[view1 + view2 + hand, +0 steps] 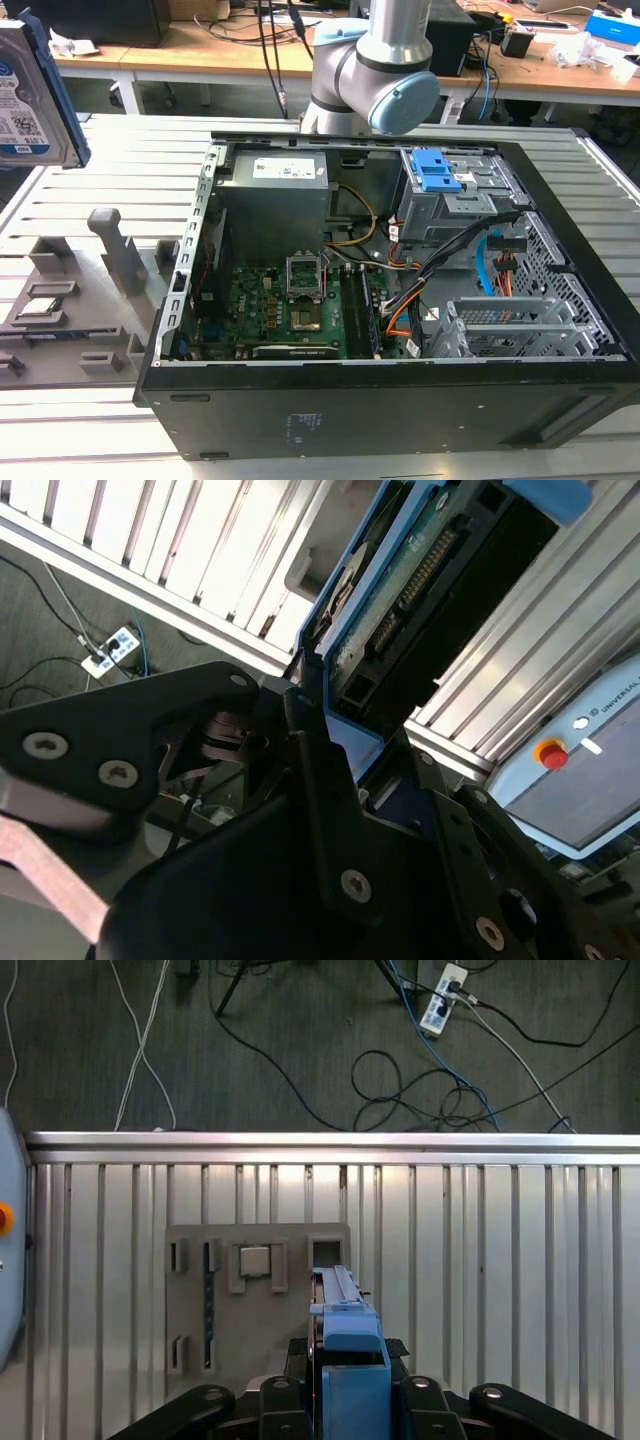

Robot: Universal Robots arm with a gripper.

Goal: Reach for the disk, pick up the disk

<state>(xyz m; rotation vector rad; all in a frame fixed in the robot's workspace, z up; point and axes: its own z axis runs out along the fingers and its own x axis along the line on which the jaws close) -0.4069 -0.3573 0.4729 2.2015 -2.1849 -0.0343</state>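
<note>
The second wrist view shows the gripper (pixel 350 732) closed on the disk (pixel 420 580): its black fingers (pixel 310 755) press from both sides on the blue plastic rails, with the drive's green circuit board and connector turned toward the camera. In the exterior view the disk (pixel 35 95) hangs in the air at that view's left, well above the slatted aluminium table (pixel 90 150) and touching nothing else. In the first wrist view it is seen edge-on, over the grey fixture plate (pixel 255 1330). So I judge the pick-up is done. The disk looks stiff and rather heavy for its size. Its metal shell is smooth and its bare board is delicate, so the rails along the long edges seem the right place to hold it, not the label face or the connector; a drop or a knock could damage it. The fixture plate has several recesses. One holds a small flat silver chip (pixel 255 1260), and the dark square pocket just beside it looks unoccupied. The open computer case (pixel 400 420) contains a green motherboard (pixel 270 310), a grey power supply (pixel 275 200), a drive cage with blue tabs (pixel 455 195) and bundles of cables (pixel 440 262).
</note>
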